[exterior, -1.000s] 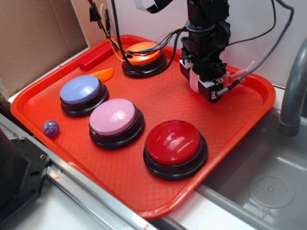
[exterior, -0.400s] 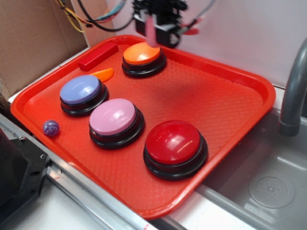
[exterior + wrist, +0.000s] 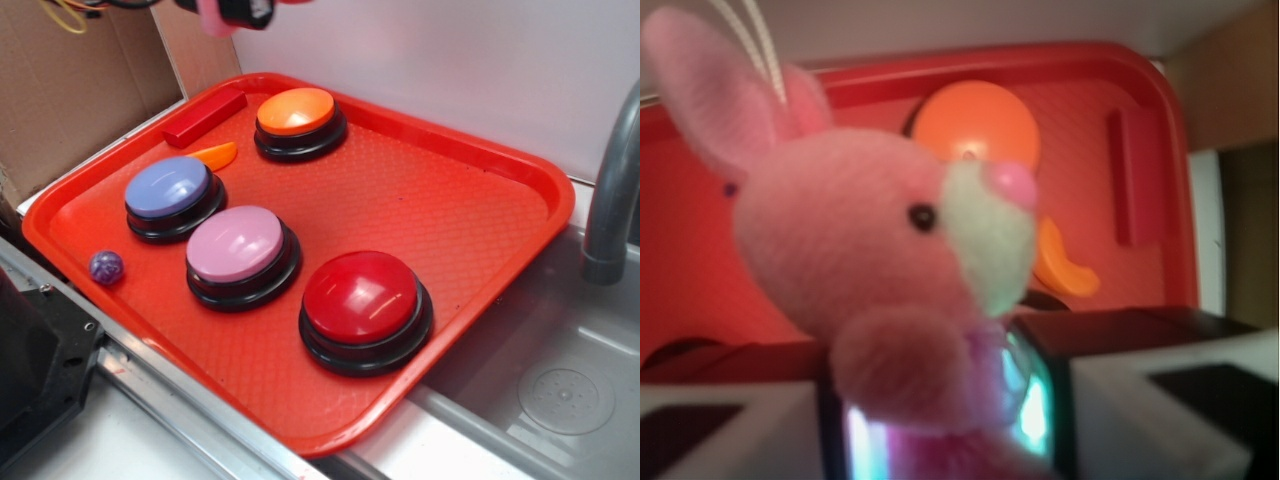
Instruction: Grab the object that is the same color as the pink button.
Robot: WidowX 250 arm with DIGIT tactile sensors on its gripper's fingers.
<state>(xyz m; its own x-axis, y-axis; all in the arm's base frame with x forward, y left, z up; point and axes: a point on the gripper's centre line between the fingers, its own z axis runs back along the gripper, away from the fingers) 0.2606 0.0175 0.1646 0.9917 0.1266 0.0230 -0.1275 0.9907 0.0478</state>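
A small pink plush bunny (image 3: 870,260) with long ears, a white face patch and a white string loop fills the wrist view, its body pinched between my gripper's (image 3: 945,420) two fingers. In the exterior view only the gripper's lower tip (image 3: 235,12) shows at the top edge, high above the tray's far left corner, with a bit of the pink bunny (image 3: 212,18) hanging beside it. The pink button (image 3: 237,244), a glossy light pink dome on a black base, sits at the middle left of the red tray (image 3: 470,170).
On the tray also stand an orange button (image 3: 296,111), a lavender-blue button (image 3: 167,187) and a red button (image 3: 360,298). A red block (image 3: 205,116), an orange wedge (image 3: 216,155) and a purple ball (image 3: 106,266) lie along the left side. A sink (image 3: 560,390) and grey pipe (image 3: 610,180) are at right.
My gripper has risen from the tray's far right area and swung left, carrying the bunny up to the top edge of the exterior view.
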